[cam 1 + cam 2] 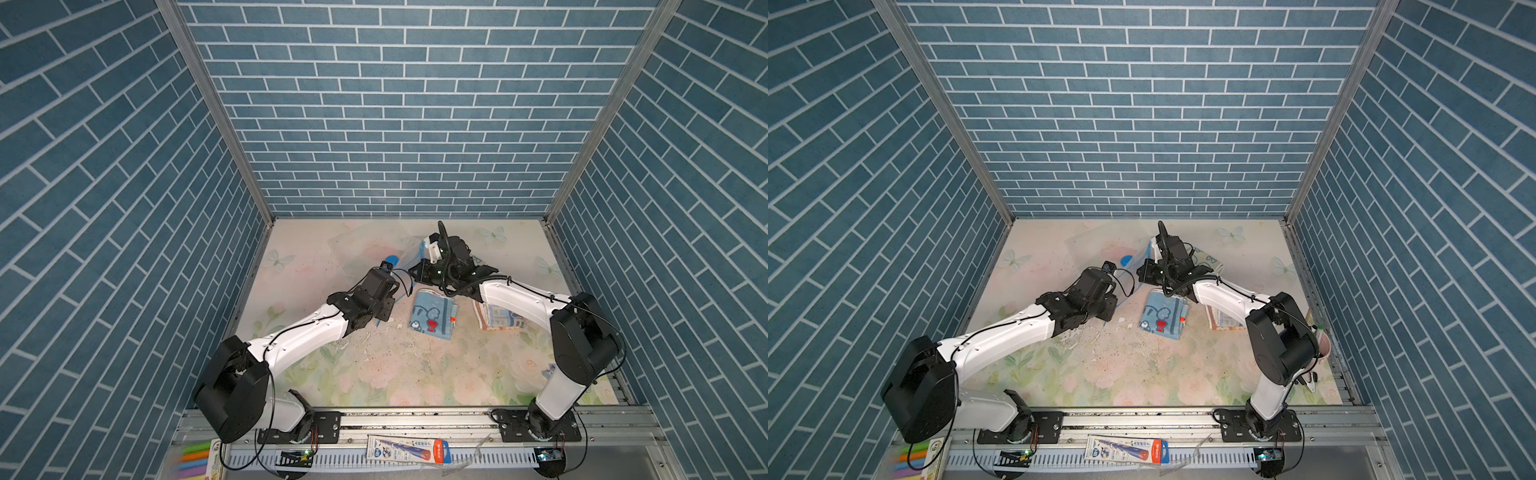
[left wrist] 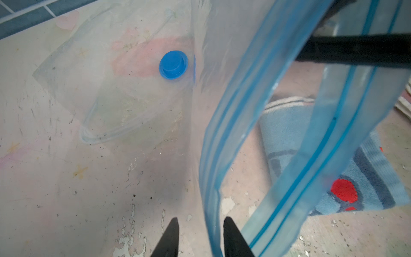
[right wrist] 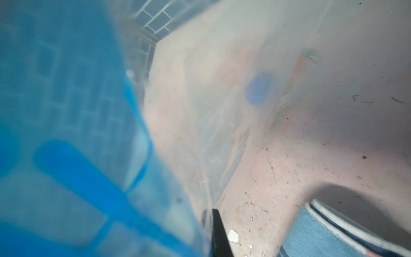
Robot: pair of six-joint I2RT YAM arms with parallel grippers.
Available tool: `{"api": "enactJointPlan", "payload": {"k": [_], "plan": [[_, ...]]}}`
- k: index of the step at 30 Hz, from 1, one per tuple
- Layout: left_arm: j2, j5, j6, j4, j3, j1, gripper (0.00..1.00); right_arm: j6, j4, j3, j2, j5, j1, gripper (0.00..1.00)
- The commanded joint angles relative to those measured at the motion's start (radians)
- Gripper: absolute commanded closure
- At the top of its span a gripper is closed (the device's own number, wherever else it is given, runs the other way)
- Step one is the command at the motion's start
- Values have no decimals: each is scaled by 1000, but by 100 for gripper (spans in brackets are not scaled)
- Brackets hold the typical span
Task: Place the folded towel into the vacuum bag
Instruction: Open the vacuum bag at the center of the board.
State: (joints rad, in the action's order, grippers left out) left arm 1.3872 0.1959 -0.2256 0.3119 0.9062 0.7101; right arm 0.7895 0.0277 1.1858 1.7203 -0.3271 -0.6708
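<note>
Because the right end effector [image 3: 210, 214] is clenched on the vacuum bag [image 2: 255, 100], holding its lip raised, the mouth gapes; the left end effector [image 2: 201, 219] hangs released beside that lip. Just below them the folded towel [image 1: 432, 313] lies outside it.

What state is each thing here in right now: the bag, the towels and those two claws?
vacuum bag: mouth edge lifted off the table, no towel inside
zip strip: unzipped, sides apart
blue valve cap: in place on the bag
blue cartoon towel: folded, on the table, outside the bag
second patterned towel: folded, partly under the right arm
left gripper: open, at the bag's edge
right gripper: shut on the bag's edge
</note>
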Motion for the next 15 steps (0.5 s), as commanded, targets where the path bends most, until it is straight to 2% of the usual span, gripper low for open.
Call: {"api": "enactJointPlan", "payload": {"k": [1, 10, 15], "plan": [[-6, -9, 25, -35, -15, 0, 68, 43, 35, -5, -13, -59, 11, 100], [-60, -34, 42, -112, -73, 22, 81, 74, 81, -38, -30, -81, 35, 100], [-43, -67, 45, -99, -68, 26, 81, 73, 84, -43, -34, -74, 42, 100]]}}
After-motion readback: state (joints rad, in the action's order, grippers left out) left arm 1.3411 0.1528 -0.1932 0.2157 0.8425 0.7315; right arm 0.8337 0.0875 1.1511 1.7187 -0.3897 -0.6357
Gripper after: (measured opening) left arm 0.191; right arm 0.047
